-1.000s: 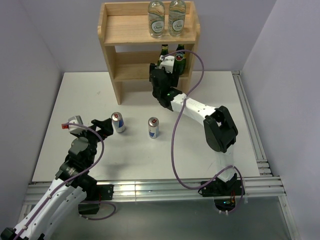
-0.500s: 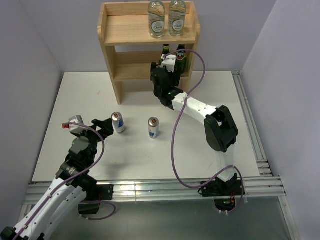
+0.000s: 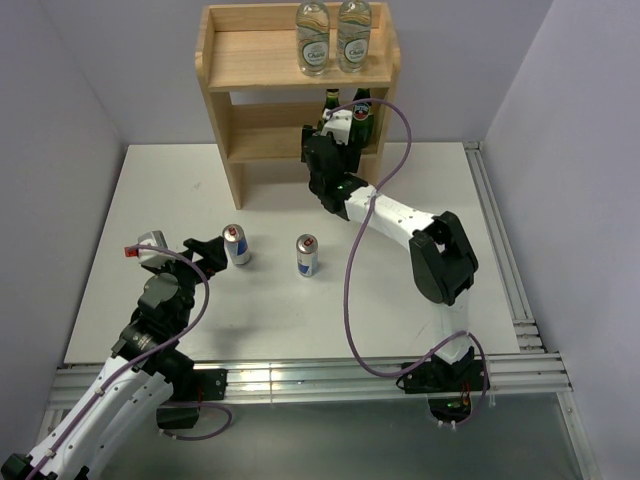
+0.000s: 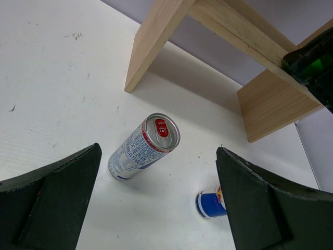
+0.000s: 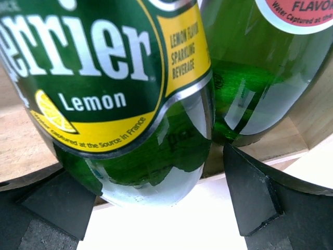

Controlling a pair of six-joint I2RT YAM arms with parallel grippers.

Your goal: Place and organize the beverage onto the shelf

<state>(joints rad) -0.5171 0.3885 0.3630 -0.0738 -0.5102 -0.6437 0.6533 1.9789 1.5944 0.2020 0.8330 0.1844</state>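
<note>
Your right gripper (image 5: 151,205) has its jaws spread to their widest. The lemon bottle (image 5: 119,104) now stands free on the middle tier of the shelf (image 3: 215,100), right of centre, just beside the other green bottle (image 5: 260,78). With the water bottles (image 3: 313,38) up top, I judge only the two cans (image 3: 236,245) remain, on the table (image 3: 150,200) near your left gripper (image 3: 207,253), which is wide open and empty.
</note>
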